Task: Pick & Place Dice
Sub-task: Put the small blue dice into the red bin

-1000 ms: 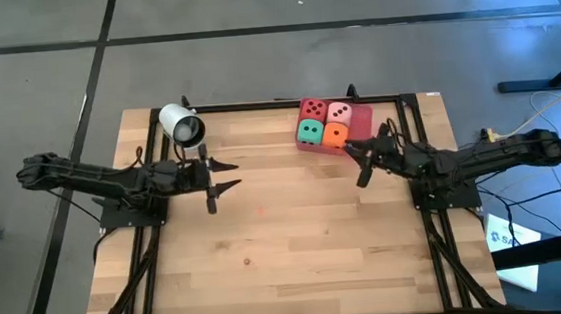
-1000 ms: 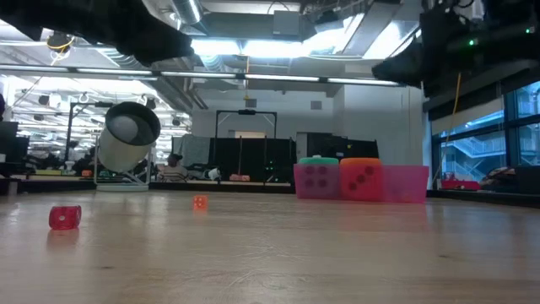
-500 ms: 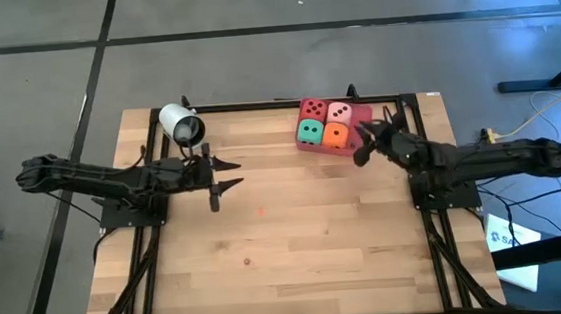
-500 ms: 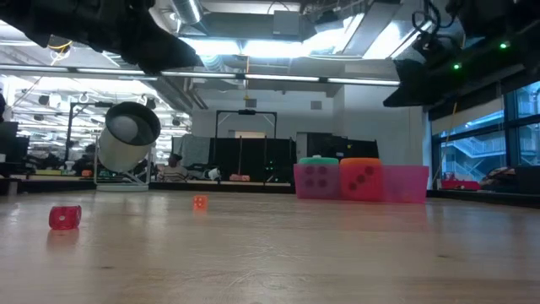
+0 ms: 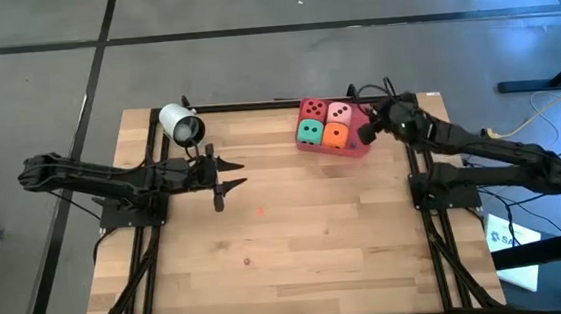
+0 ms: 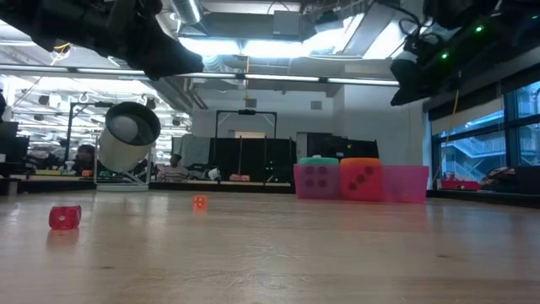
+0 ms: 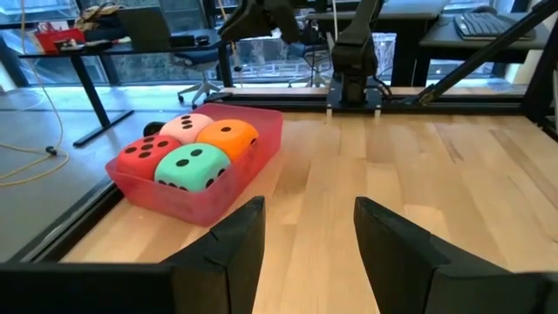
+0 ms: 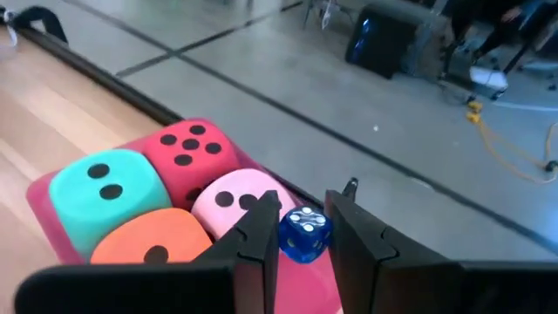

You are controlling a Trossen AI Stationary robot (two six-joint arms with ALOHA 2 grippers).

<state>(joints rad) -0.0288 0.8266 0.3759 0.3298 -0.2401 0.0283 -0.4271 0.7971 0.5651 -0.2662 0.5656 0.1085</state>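
Over the left of the desk (image 5: 269, 268), the left gripper (image 5: 224, 177) hovers with its fingers apart and empty, apparently waiting; the white cylinder (image 5: 182, 125) lies just behind it. To the right, the right gripper (image 8: 301, 228) pinches a small blue die (image 8: 304, 233) between nearly closed fingers, directly above the red tray (image 5: 359, 121) holding the red die (image 5: 313, 109), pink die (image 5: 338, 112), green die (image 5: 310, 131) and orange die (image 5: 335, 135), probably poised to drop it in.
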